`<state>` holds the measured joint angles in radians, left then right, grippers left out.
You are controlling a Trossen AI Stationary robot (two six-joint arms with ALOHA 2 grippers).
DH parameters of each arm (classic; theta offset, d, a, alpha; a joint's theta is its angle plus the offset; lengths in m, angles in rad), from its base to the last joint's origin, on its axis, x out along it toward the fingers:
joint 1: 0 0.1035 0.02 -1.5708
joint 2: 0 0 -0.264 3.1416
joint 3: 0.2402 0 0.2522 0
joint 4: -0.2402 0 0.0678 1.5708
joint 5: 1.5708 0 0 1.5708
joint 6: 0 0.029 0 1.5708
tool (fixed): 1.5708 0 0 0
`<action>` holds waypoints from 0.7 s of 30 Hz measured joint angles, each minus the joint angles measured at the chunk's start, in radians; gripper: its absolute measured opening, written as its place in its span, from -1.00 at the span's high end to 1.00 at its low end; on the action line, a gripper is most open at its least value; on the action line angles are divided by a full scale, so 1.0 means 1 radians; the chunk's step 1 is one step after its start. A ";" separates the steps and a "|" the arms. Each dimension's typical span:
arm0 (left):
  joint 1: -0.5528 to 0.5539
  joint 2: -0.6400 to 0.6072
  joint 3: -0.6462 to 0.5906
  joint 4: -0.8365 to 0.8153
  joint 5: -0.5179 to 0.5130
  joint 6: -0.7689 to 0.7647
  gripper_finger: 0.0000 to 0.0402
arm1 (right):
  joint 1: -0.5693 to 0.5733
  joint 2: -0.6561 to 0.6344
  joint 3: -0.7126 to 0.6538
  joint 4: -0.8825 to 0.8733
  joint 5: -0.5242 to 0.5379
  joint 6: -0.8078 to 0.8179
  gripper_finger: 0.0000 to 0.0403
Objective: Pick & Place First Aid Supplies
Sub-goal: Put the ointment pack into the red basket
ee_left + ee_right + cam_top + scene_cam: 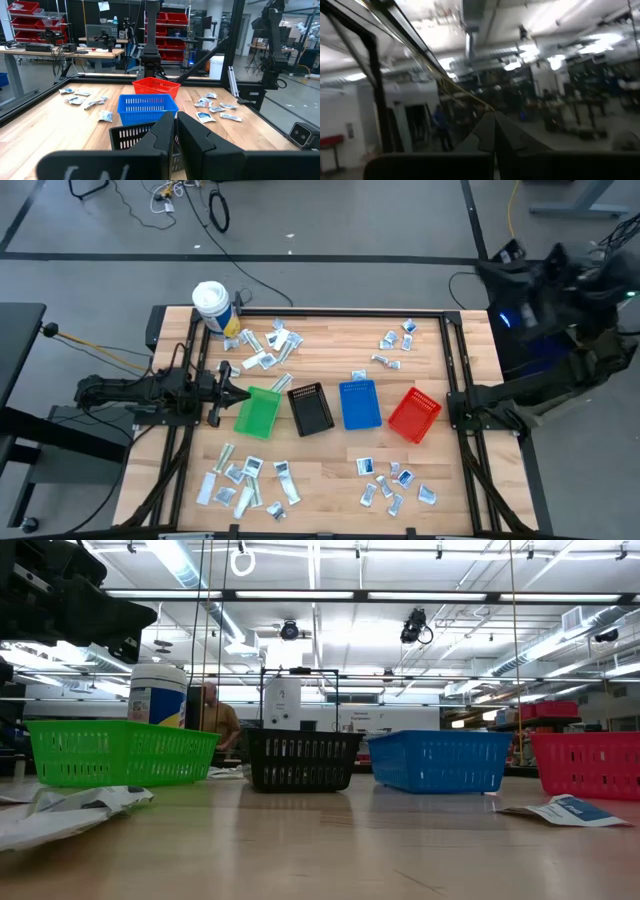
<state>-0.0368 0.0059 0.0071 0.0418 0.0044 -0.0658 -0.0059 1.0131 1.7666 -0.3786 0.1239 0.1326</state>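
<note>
The first aid supplies lie flat on the wooden table in loose heaps: far left (265,345), far right (395,345), near left (245,485) and near right (395,480). My left gripper (240,392) (176,122) hangs level at the table's left, pointing at the green bin (258,412), shut and holding nothing. My right gripper (494,120) is raised high over the table's right edge, tipped upward at the room's ceiling, shut on nothing.
Four small bins stand in a row across the middle: green, black (310,408), blue (360,403) and red (415,415). A white tub (212,305) stands at the far left corner. A dark frame runs around the table's edges. A person (213,715) shows far behind the table.
</note>
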 joint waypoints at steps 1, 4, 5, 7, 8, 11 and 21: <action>0.000 0.000 0.000 0.000 0.000 0.000 0.84 | 0.000 0.004 0.000 -0.026 0.009 0.001 0.98; 0.000 0.000 0.000 0.000 0.000 0.000 0.84 | 0.000 0.021 0.000 -0.099 0.043 0.016 0.98; 0.000 0.000 0.000 0.000 0.000 0.000 0.84 | 0.000 0.030 0.000 -0.117 0.057 0.016 0.98; 0.000 0.000 0.000 0.000 0.000 0.000 0.84 | 0.000 0.046 0.000 -0.137 0.090 0.012 0.98; 0.000 0.000 0.000 0.000 0.000 0.000 0.84 | 0.000 0.053 0.000 -0.141 0.099 0.011 0.98; 0.000 0.000 0.000 0.000 0.000 0.000 0.84 | 0.000 0.072 0.000 -0.142 0.104 0.006 0.98; 0.000 0.000 0.000 0.000 0.000 0.000 0.84 | 0.000 0.103 0.000 -0.135 0.157 -0.020 0.98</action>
<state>-0.0368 0.0060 0.0072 0.0419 0.0044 -0.0658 -0.0063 1.1163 1.7664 -0.5137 0.2811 0.1125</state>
